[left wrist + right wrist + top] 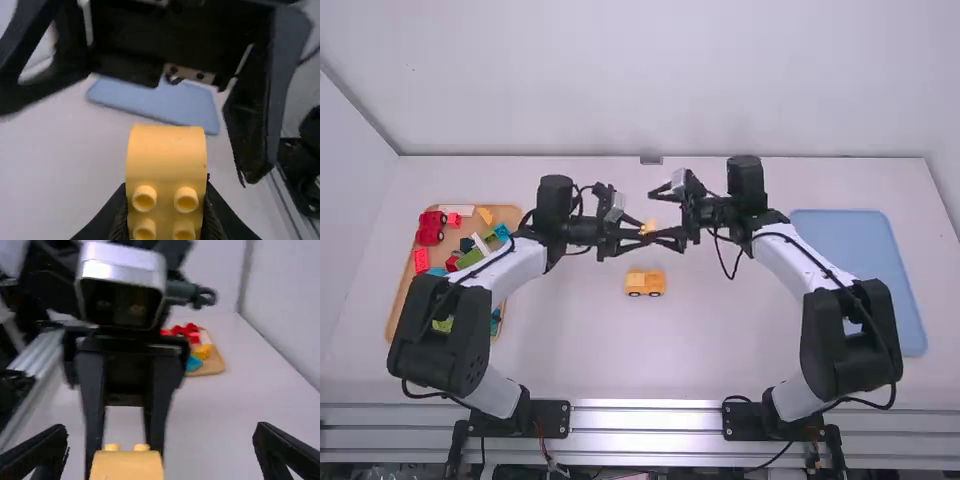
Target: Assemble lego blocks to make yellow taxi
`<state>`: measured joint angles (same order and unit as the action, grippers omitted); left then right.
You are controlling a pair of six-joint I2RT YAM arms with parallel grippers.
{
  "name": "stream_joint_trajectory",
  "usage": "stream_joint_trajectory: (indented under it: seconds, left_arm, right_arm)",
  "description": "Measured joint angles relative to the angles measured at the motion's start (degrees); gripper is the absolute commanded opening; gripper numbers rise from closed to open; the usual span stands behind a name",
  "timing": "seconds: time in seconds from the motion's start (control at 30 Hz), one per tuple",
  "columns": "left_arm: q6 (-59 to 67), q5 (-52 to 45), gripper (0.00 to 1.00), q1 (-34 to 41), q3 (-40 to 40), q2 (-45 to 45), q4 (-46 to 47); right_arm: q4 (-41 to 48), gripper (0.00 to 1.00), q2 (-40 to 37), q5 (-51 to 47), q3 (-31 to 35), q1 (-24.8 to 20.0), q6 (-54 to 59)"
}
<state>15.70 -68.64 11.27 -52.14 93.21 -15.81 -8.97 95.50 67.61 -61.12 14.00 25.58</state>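
In the high view my left gripper [642, 236] and my right gripper [665, 218] meet above the table's middle, with a small yellow block [648, 227] between them. Seen from the left wrist, the curved yellow block [166, 160] with round studs is clamped by my left gripper [167, 220]. The right wrist view has the yellow block [127, 466] in front of my right gripper [160, 450], whose fingers are wide apart and do not touch it. The yellow-orange taxi body [645, 283] sits on the table nearer the arm bases.
On the left lies a wooden tray [398, 300] with several coloured blocks and a red vehicle [431, 228], partly under the left arm. A blue tray [860, 240] lies at the right, beside the right arm.
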Motion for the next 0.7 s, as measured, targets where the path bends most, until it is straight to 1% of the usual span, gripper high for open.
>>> stream_joint_trajectory:
  seconds: [0.1,0.17,0.2,0.23,0.27,0.3,0.33,0.4,0.47,0.57,0.6,0.63,0.7]
  left_arm:
    - [-1.5,8.9,0.06,0.0,-0.8,0.0,7.1]
    - [-1.2,13.6,0.09,0.3,-2.3,0.0,12.5]
    - [-0.6,17.7,0.09,0.7,-4.3,0.0,17.5]
    - [-0.4,18.6,0.10,0.9,-4.7,0.0,18.4]
    - [0.4,21.2,0.10,1.5,-6.2,0.0,21.1]
    - [1.8,24.7,0.10,2.7,-8.3,0.0,24.6]
    - [3.1,27.5,0.10,4.0,-9.8,0.0,26.9]
    - [4.8,30.8,0.09,5.8,-11.6,0.1,29.0]
    - [6.7,35.4,0.07,8.9,-13.9,0.7,31.5]
    - [8.1,38.5,0.06,11.4,-16.2,2.6,33.2]
    - [9.6,39.9,0.05,12.9,-18.1,4.8,35.2]
    - [9.8,40.1,0.06,13.1,-18.4,5.3,35.6]
    - [12.5,41.6,0.06,15.1,-21.3,9.3,39.3]
  right_arm:
    - [4.0,0.99,-1.4,-12.4,0.0,-1.8,-4.4]
    - [8.2,0.99,-3.1,-20.4,0.0,-2.6,-5.9]
    - [11.6,0.99,-5.3,-27.5,0.0,-3.2,-6.7]
    - [12.3,0.99,-5.8,-28.9,0.0,-3.3,-6.9]
    - [14.1,0.98,-7.4,-33.4,0.0,-3.4,-7.5]
    - [15.8,0.99,-9.9,-40.2,0.0,-3.3,-9.0]
    - [16.1,0.99,-11.8,-45.1,0.2,-3.0,-10.3]
    - [15.3,0.99,-14.6,-52.1,1.4,-2.5,-12.7]
    - [12.9,0.99,-19.5,-61.9,4.9,-1.8,-16.2]
    - [10.5,0.99,-24.3,-68.3,9.9,-1.2,-18.8]
    - [9.0,0.99,-27.6,-71.3,13.9,-0.7,-20.0]
    - [8.7,0.99,-28.1,-71.8,14.5,-0.6,-20.2]
    - [6.5,0.99,-32.6,-74.2,20.0,0.0,-21.3]
